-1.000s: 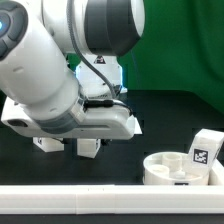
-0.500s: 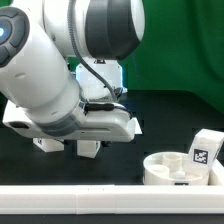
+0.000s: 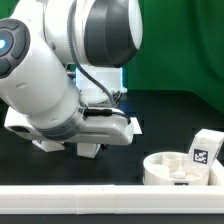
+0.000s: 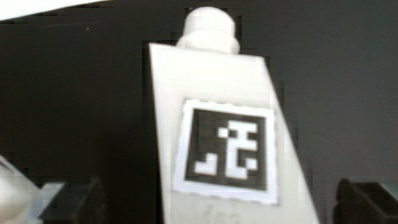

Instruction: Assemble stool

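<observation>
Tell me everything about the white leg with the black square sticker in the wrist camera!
The stool leg is a white, blocky, plastic-looking piece with a rounded peg at one end and a black-and-white square tag on its face. It shows against the black table, between the open pincer fingers, gaps either side.

The black table (image 3: 170,112) is carrying a round white seat (image 3: 178,170), a tagged leg (image 3: 203,147) standing in it, and a long white bar (image 3: 70,199) lying nearer the camera than the seat.

Arm (image 3: 50,90) and claw (image 3: 88,150) slightly lower.
</observation>
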Motion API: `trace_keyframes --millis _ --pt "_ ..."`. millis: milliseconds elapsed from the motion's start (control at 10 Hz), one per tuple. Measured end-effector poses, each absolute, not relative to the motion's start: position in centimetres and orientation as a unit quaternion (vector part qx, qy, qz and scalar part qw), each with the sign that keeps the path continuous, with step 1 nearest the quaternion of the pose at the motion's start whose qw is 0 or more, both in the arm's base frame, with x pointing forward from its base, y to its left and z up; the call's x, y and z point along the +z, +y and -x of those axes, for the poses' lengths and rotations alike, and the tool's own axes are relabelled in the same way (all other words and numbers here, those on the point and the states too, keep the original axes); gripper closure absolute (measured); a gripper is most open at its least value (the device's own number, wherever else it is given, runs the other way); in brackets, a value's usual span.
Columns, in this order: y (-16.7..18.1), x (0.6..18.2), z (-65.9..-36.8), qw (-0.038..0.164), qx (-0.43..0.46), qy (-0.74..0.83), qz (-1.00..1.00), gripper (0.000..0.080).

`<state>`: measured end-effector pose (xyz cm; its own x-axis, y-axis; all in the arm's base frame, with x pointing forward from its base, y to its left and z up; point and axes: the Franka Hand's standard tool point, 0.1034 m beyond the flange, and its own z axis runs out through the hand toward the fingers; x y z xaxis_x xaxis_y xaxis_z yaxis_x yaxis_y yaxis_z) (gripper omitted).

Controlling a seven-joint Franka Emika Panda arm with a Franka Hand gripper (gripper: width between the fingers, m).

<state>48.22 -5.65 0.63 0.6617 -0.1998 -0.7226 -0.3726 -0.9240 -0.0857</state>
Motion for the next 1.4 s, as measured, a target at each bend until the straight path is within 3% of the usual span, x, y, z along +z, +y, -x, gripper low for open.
trace_keyframes --millis 100,200,300,400,700,1100,1400 --pt "-5.6 0.5 -47.9 0.113 0.381 0.159 0.904 0.0270" --pt "-5.6 0.4 -47.9 0.113 0.382 0.159 0.903 0.0270" --pt "-5.6 0.4 -47.9 0.113 0.382 0.159 0.903 0.0409" --pt "-5.5 0.4 -47.9 0.113 0.382 0.158 0.904 0.0476" --pt "-5.2 1.4 -49.3 0.112 0.369 0.150 0.910 0.0476" --pt "-2.8 5.9 -52.8 0.099 0.343 0.165 0.919 0.0476" --pt "-3.1 5.4 -52.7 0.099 0.341 0.164 0.920 0.0476"
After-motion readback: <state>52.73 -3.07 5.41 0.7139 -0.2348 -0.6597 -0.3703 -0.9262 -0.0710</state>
